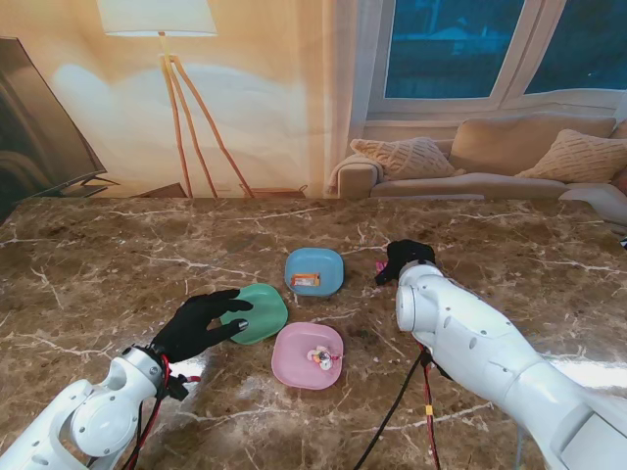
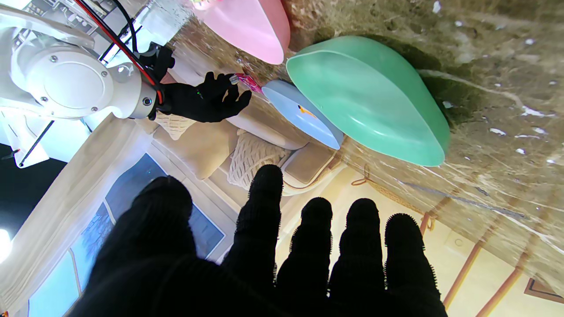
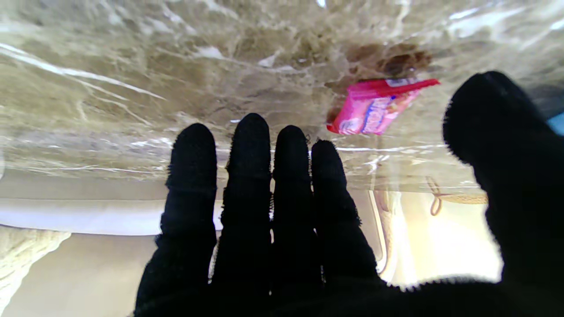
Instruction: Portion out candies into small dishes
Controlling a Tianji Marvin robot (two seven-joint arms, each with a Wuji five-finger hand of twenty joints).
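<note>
Table point(image 1: 118, 264): brown marble, carrying three dishes clustered at its middle. All positions below are taken from the green dish.

Right hand point(image 1: 407, 257): well to the right of the green dish and farther from me, past the blue dish. Fingers extended, thumb spread wide, nothing held. It hangs above the pink candy, apparently lined up for a pick.

Left hand point(image 1: 203, 325): at the green dish's left edge, fingertips over or on the rim; contact cannot be confirmed. Fingers apart, empty. Judged to be steadying the dish or waiting there.

Green dish point(image 1: 258, 311): holds no candy; likely the next to be filled.

Pink dish point(image 1: 294, 364): just right of the green dish and nearer to me, holding a few small candies point(image 1: 321, 357).

Blue dish point(image 1: 328, 264): just right and farther from me, holding one orange candy point(image 1: 307, 280).

Pink candy point(image 3: 374, 112): a wrapped piece lying loose on the table under the right hand, right of the blue dish.
</note>
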